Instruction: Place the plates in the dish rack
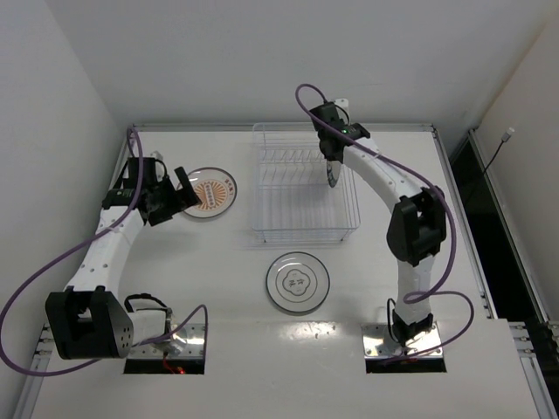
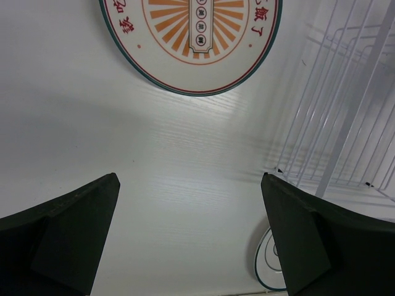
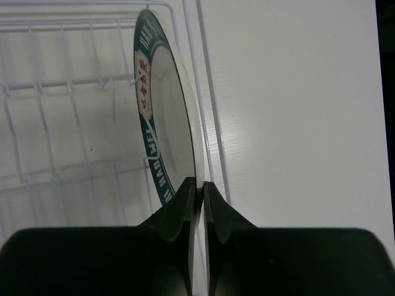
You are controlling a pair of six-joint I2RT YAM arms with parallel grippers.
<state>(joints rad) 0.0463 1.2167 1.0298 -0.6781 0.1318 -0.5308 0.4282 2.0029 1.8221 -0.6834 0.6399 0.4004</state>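
Though edge-on overhead, green-rimmed plate (image 3: 170, 123).

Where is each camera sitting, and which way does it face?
Top external: above and behind, looking down on the table; left arm and right arm show whole, plus rack, orange plate, grey-ring plate.
Left wrist: on the left arm, facing down at the orange plate; the open left gripper frames the bottom.
Right wrist: on the right arm, facing along the right gripper, shut on the dark-rim plate held on edge at the rack.
Shared: all three show the rack; top and left wrist share the orange plate.
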